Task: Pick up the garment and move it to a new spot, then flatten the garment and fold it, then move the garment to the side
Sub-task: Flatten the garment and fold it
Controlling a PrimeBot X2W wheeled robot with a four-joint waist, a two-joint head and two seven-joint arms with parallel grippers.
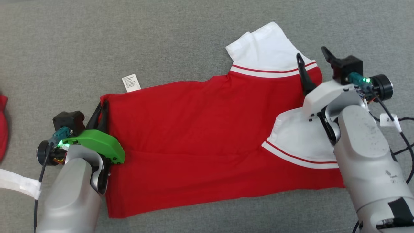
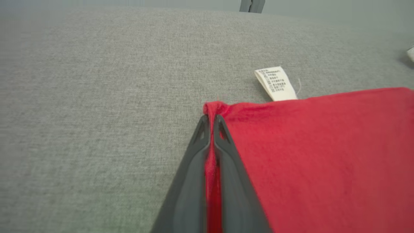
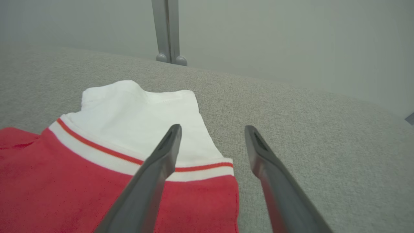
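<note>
A red garment (image 1: 200, 129) with white sleeves lies spread flat on the grey cloth surface (image 1: 161, 42). Its white care label (image 1: 131, 82) sticks out at the far left corner. My left gripper (image 1: 104, 104) is at that corner. In the left wrist view the left gripper (image 2: 212, 118) is shut on the bunched red edge of the garment (image 2: 323, 155), beside the label (image 2: 275, 83). My right gripper (image 1: 311, 52) is open at the far right corner. In the right wrist view the right gripper (image 3: 213, 129) has one finger over the white sleeve (image 3: 139, 110) and the other over bare cloth.
Another red item (image 1: 2, 126) lies at the left edge. Cables (image 1: 399, 129) trail beside my right forearm. A grey metal post (image 3: 168, 32) stands beyond the far edge of the surface. Bare grey cloth stretches beyond and to the left of the garment.
</note>
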